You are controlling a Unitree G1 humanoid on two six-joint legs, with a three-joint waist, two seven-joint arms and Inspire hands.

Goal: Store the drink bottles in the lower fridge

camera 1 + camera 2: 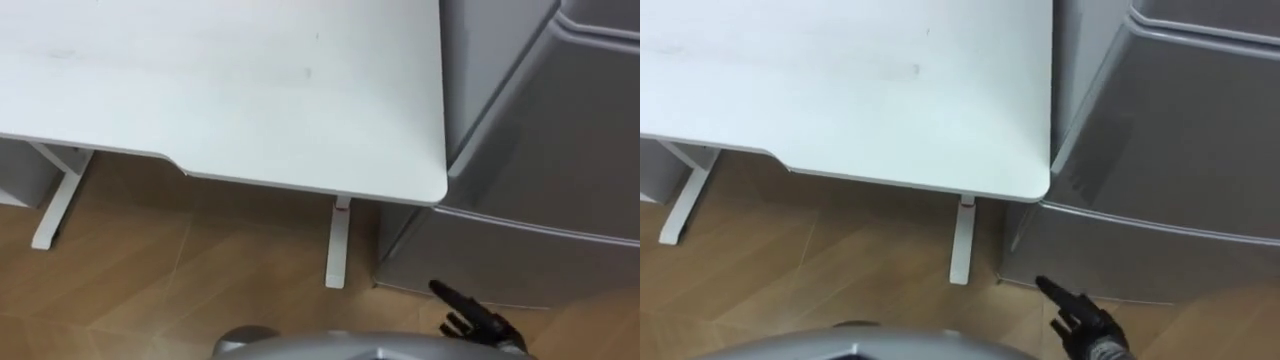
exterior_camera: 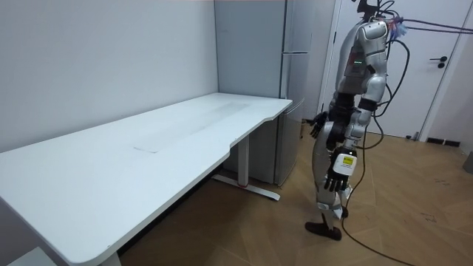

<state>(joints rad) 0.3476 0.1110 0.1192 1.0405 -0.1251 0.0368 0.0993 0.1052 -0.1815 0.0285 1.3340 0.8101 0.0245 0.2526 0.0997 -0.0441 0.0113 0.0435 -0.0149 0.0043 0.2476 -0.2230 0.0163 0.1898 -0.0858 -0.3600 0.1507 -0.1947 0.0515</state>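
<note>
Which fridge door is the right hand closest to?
The lowest door, below the seam; right hand hovers before it. The door above is farther.

We're standing on the wooden floor (image 2: 414,222), just off the far end of the long white bench (image 2: 148,162). We're facing the tall grey fridge (image 2: 284,89), which stands against the wall right beside that end of the bench, with all its doors closed. Our right hand (image 2: 319,124) is lifted at waist height toward the fridge but apart from it, fingers loose. Our left hand (image 2: 338,174) hangs by the thigh, fingers relaxed, holding nothing. Behind us, at the room view's right, there's a closed white door (image 2: 443,96).
</note>
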